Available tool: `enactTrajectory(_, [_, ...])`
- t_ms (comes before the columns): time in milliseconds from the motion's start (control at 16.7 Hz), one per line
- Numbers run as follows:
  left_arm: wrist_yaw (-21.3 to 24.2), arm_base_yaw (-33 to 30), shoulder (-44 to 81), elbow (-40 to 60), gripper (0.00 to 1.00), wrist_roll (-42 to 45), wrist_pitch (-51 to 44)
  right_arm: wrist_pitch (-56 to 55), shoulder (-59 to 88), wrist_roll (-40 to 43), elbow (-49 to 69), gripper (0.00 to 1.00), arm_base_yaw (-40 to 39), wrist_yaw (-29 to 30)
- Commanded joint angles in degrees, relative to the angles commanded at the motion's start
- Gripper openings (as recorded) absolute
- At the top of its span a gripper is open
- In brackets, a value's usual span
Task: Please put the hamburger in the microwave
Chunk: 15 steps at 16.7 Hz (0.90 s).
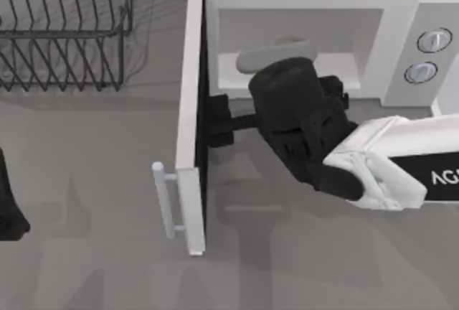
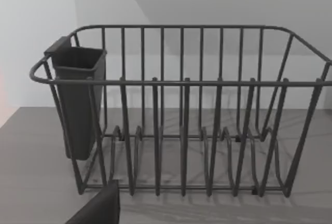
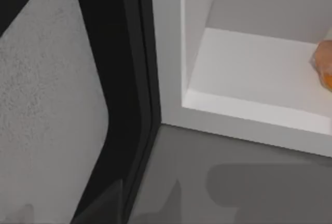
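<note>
Jaws of the right gripper (image 1: 215, 120) press the microwave (image 1: 401, 23) door's inner face; their state I cannot tell. Hamburger (image 3: 325, 66) sits inside the cavity, so closing seems next. Left arm idles by the rack (image 2: 181, 110).

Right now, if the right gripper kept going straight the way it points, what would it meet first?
Probably the open door of the microwave: the right gripper points left, its tip at the door's dark inner face, though the depth is unclear.

microwave (image 1: 401, 16): matt white, silvery knobs | rack (image 2: 181, 110): dark wire | table (image 1: 86, 181): matt grey
</note>
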<state>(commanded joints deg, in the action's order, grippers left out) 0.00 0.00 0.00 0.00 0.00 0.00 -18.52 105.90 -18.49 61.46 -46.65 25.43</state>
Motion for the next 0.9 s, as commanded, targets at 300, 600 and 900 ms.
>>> enactTrajectory(300, [0.0,0.0,0.0,0.0,1.0,0.0,0.0,8.8,-2.6,-0.7,0.7,1.0,-0.6,0.5])
enactTrajectory(600, [0.0,0.0,0.0,0.0,1.0,0.0,0.0,18.2,-5.1,-1.1,-0.6,1.0,-1.0,3.5])
enactTrajectory(900, [0.0,0.0,0.0,0.0,1.0,0.0,0.0,21.3,-5.7,-1.2,-1.1,1.0,-1.0,5.1])
